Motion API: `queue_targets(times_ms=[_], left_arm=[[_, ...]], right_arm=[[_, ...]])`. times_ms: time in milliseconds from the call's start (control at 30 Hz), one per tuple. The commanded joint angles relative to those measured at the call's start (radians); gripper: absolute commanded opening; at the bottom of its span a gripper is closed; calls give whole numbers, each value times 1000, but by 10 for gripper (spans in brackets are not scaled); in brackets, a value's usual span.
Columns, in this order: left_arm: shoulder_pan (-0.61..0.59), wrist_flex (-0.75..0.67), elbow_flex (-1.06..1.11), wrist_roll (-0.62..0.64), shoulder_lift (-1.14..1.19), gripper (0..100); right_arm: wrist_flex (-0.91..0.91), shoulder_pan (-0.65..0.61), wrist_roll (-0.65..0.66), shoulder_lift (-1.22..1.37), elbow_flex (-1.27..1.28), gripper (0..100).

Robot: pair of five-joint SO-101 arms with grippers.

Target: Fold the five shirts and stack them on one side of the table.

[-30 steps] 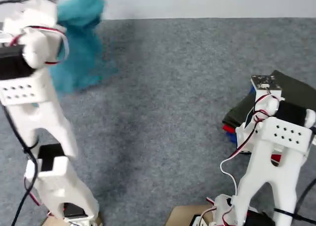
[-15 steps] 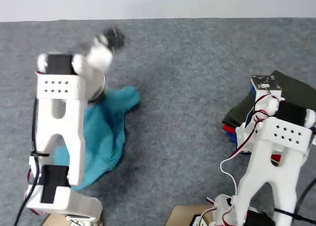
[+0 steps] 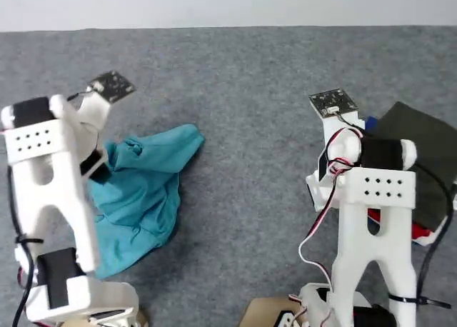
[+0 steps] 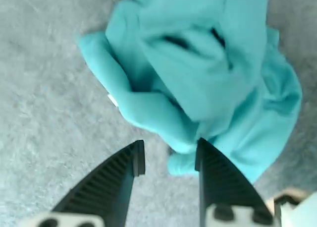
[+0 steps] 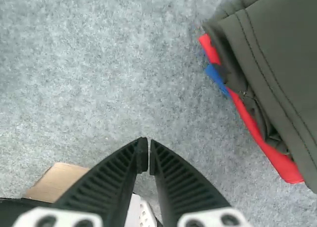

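A crumpled teal shirt [image 3: 146, 188] lies on the grey carpet at the left, partly under the left arm. In the left wrist view the teal shirt [image 4: 208, 83] spreads just beyond my left gripper [image 4: 168, 155], which is open with nothing between its fingers. At the right edge sits a stack of folded shirts, a dark olive one [image 3: 421, 148] on top, with red [image 5: 247, 123] and blue [image 5: 215, 78] layers beneath it. My right gripper [image 5: 148, 152] is shut and empty over bare carpet beside that stack.
The grey carpet [image 3: 250, 113] covers the table, with open room in the middle between the arms. A brown cardboard piece [image 3: 268, 313] lies at the front edge near the right arm's base.
The left arm brought the teal shirt down from the far left corner and let it go on the carpet, then drew back. The right arm swung left, away from the stack.
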Motion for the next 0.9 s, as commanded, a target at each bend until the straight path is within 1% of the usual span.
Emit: queue_targets(times_ms=[0, 133, 233, 367, 433, 633, 867], left_arm=[[-23, 28, 70, -43, -123, 174], [-18, 28, 223, -48, -342, 174], [-21, 25, 394, -109, -488, 174], [-23, 14, 621, -149, -577, 174], [-23, -32, 700, -150, -586, 174], [-25, -252, 897, -146, -542, 174], [-25, -471, 1021, -147, -364, 174]], right_arm=[[39, -12, -8, -19, -51, 9], [39, -12, -8, -19, -51, 9], [39, -12, -8, -19, -49, 9], [39, -12, -8, -19, -6, 9], [39, -12, -8, -19, 28, 9], [39, -10, -3, -19, 66, 9], [38, -10, -3, -19, 66, 9]])
